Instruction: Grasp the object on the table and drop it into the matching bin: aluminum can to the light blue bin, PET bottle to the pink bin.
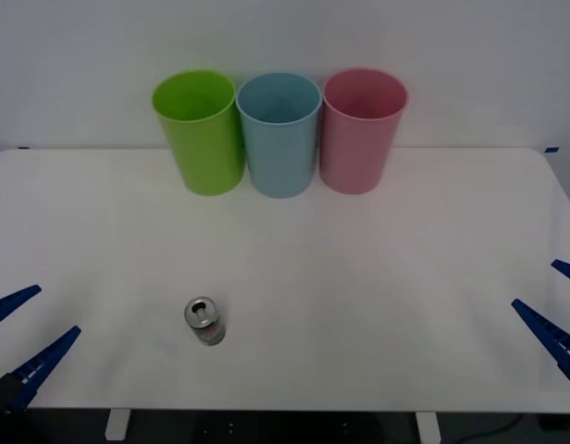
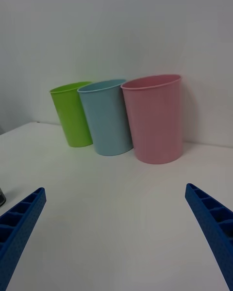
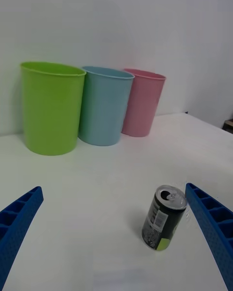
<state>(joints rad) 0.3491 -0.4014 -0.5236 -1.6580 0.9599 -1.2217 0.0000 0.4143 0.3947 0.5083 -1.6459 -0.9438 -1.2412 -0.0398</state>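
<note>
The aluminum can point(image 1: 205, 320) stood upright on the table point(image 1: 359, 277), lower left of centre in the front view (tab hole up), well apart from the lime green bin point(image 1: 200, 131), light blue bin point(image 1: 279, 133) and pink bin point(image 1: 361, 129) at upper centre. The left gripper point(image 1: 20, 344) at the lower left edge and the right gripper point(image 1: 555, 310) at the lower right edge both had jaws spread wide, gripping nothing.

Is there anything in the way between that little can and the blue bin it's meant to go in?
Nothing visible. The can stands upright on bare white table, and the stretch to the light blue bin at the back is open. The left claw, open at the table's near left edge, also has a clear path.
</note>
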